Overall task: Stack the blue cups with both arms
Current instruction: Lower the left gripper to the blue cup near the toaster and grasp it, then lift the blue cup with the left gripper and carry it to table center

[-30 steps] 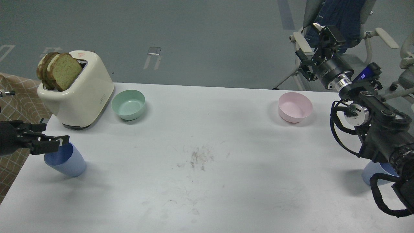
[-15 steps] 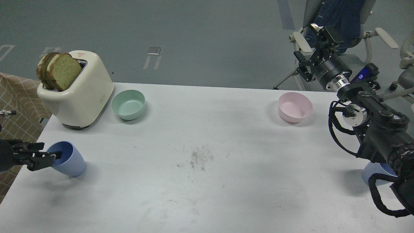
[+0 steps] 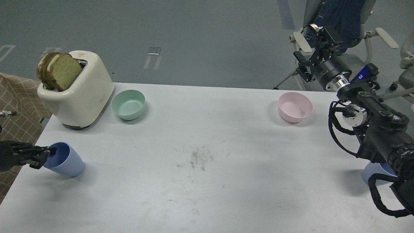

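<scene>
1. Since a second ago, left gripper (image 3: 45, 154) has dropped and pulled back toward the lower-left edge of the frame; its tip now sits at the near rim of the left matte periwinkle-blue plastic cup (image 3: 64, 160). Right arm has barely shifted.
2. Left cup: lower left of the frame on the white tabletop (image 3: 207, 145), in front of the cream two-slot toaster (image 3: 79, 94). It looks tilted, mouth leaning toward the gripper.
3. Left fingers: seen dark and nearly end-on. One finger appears to reach over the rim, but I can't tell how far apart they are or whether they have the wall pinched.
4. Right periwinkle-blue plastic cup (image 3: 372, 173): lower right of the frame, partly hidden behind the black right arm. About half shows.
5. Right gripper (image 3: 318, 34): upper right of the frame, raised past the table's far edge, well apart from both cups. Fingers look spread, holding nothing.
6. Handling, my read: thin-walled plastic tumbler, light and stiff but slick. The narrow rounded base makes it tip easily, which would fit the lean.
7. Grip choice: pinch the wall at the rim, one finger inside, one outside. Moderate force, since the taper could let it slide out of a side grasp.
8. Non-targets: mint-green round bowl (image 3: 128, 104) and pale pink round bowl (image 3: 295, 106) sit near the far edge.
</scene>
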Tool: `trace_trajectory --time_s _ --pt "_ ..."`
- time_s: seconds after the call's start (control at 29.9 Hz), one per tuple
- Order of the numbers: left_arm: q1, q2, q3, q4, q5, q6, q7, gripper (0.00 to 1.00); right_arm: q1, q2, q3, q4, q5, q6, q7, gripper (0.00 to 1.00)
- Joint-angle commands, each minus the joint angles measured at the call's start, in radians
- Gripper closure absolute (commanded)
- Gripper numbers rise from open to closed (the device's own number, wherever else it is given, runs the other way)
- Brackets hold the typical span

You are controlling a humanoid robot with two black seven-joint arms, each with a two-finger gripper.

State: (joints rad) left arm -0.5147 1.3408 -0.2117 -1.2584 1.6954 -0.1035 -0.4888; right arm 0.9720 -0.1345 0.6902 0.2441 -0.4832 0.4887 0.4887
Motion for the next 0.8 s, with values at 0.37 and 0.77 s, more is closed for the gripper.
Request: trace_trajectory --time_s 0.37,0.77 --pt "-0.401 0.06 -0.021 -0.234 0.067 -0.108 0.0 1.0 0.092 -0.001 0.003 0.0 0.0 0.0 0.0 0.0" --pt "-0.599 -0.434 -0.015 -0.193 0.196 -0.343 0.0 1.0 0.241 0.055 -0.005 0.0 0.0 0.0 0.0 0.0"
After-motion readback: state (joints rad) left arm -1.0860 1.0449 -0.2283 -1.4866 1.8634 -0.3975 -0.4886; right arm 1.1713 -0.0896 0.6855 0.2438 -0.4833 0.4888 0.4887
